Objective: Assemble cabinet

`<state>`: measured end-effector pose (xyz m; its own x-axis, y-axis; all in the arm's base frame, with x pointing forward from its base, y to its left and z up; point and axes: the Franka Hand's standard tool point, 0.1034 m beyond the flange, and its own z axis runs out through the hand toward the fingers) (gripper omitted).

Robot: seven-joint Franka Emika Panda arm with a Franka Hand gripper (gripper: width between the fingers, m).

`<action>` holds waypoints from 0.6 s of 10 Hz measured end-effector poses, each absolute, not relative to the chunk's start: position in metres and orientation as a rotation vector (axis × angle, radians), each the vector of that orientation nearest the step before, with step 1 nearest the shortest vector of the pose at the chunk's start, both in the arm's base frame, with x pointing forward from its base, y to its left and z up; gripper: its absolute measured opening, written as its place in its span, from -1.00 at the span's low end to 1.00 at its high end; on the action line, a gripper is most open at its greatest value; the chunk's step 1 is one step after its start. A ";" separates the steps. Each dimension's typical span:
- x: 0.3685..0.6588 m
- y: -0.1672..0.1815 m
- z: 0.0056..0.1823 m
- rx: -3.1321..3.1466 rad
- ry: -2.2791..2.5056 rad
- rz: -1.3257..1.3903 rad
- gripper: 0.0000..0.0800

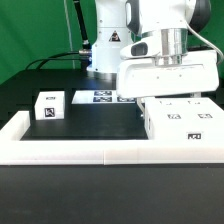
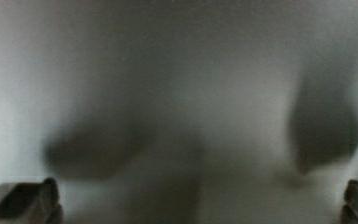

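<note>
Exterior view: pincer (image 1: 176, 62) spread wide, grasping nothing, low over the large cabinet piece (image 1: 178, 118) at the desk's (image 1: 80, 122) front edge. Centre, then clench gently.

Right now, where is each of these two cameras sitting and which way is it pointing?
Exterior view: off the arm, low at the table's near edge, facing the robot's base; it sees the white rim wall, a small tagged cabinet cube, a larger cabinet box, the marker board, and the arm with its gripper over the box.
Wrist view: on the wrist, looking past the open fingertips at a blurred white surface, very close.
Shared: only the gripper; the white surface is probably the box, but it is too blurred to confirm.
</note>
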<state>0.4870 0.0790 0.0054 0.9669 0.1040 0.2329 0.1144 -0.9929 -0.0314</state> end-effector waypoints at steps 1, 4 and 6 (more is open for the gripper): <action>0.487 0.079 0.005 -3.071 -0.173 -0.360 0.99; 0.487 0.079 0.005 -3.072 -0.173 -0.359 0.99; 0.491 0.074 0.006 -3.073 -0.088 -0.364 0.99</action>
